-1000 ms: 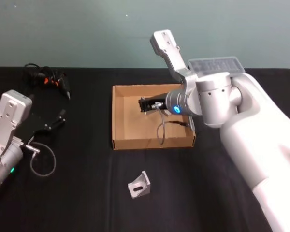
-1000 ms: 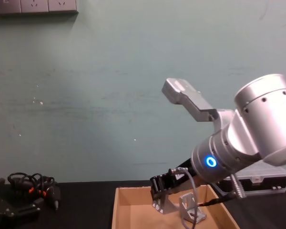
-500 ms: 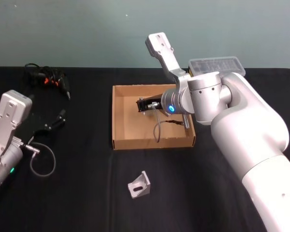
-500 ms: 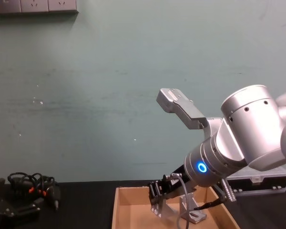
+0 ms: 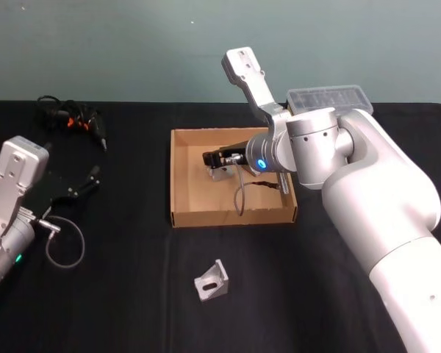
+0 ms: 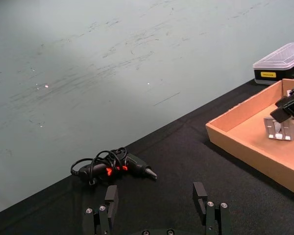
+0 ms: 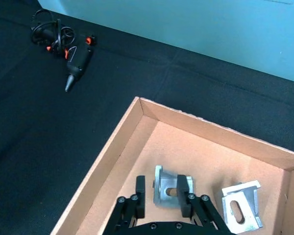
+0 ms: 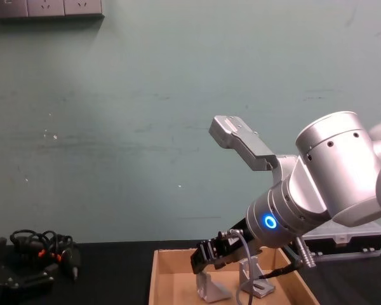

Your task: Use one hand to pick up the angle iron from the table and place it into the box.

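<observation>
My right gripper (image 5: 210, 159) (image 7: 161, 190) hovers low inside the tan cardboard box (image 5: 178, 180) (image 7: 112, 161), open. A silver angle iron (image 7: 167, 192) (image 8: 209, 289) (image 6: 280, 129) stands on the box floor just under and between its fingers, free of them. A second angle iron (image 7: 240, 208) (image 8: 254, 283) lies in the box beside it. Another angle iron (image 5: 212, 281) rests on the black table (image 5: 132, 294) in front of the box. My left gripper (image 5: 84, 184) (image 6: 156, 196) stays parked and open at the left, holding nothing.
A black and orange power tool with coiled cable (image 5: 77, 121) (image 6: 112, 166) (image 7: 71, 54) lies at the back left. A clear-lidded plastic case (image 5: 327, 99) (image 6: 279, 63) sits behind the box. A grey cable loop (image 5: 62, 250) lies by the left arm.
My right gripper shifted left inside the box, let go of the angle iron and opened. The iron now stands on the box floor. The left arm stayed still.
</observation>
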You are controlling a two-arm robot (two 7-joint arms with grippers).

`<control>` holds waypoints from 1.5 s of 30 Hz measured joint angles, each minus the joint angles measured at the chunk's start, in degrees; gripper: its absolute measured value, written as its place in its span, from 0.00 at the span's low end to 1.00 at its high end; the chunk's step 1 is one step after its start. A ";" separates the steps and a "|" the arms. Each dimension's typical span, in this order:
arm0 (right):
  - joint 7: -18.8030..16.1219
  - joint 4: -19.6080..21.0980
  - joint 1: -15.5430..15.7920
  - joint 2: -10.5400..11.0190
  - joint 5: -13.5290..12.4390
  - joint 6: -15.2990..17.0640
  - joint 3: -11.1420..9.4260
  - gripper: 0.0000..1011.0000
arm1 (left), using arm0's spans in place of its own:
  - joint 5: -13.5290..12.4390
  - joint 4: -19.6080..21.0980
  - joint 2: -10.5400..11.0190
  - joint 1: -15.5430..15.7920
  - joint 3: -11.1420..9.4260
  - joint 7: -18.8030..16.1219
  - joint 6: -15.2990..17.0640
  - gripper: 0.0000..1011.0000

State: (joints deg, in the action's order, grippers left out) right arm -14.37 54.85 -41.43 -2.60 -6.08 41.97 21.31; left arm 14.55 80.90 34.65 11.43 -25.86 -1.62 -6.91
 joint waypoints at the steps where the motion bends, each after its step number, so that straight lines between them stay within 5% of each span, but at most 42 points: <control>1: 0.01 0.02 0.01 0.00 -0.01 0.01 0.00 0.39 | 0.00 0.00 0.00 0.00 0.00 0.00 0.00 0.99; 19: 0.03 0.28 0.13 0.09 -0.14 0.12 0.04 0.96 | 0.00 0.00 0.00 0.00 0.00 0.00 0.00 0.99; 26: -2.01 4.25 2.32 1.61 0.20 1.64 0.15 0.99 | 0.00 0.00 0.00 0.00 0.00 0.00 0.00 0.99; 36: -6.34 21.53 10.25 6.33 -0.09 11.13 -0.57 0.99 | 0.00 0.00 0.00 0.00 0.00 0.00 0.00 0.99; 39: -9.24 29.85 13.75 9.51 -0.65 16.19 -0.45 0.99 | 0.00 0.00 0.00 0.00 0.00 0.00 0.00 0.99; 45: -12.50 40.12 18.34 13.53 -1.36 22.93 -0.48 0.99 | 0.00 0.00 0.00 0.00 0.00 0.00 0.00 0.99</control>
State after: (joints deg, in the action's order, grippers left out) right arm -26.87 94.97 -23.10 10.93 -7.44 64.90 20.84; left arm 14.55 80.90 34.65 11.43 -25.86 -1.62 -6.91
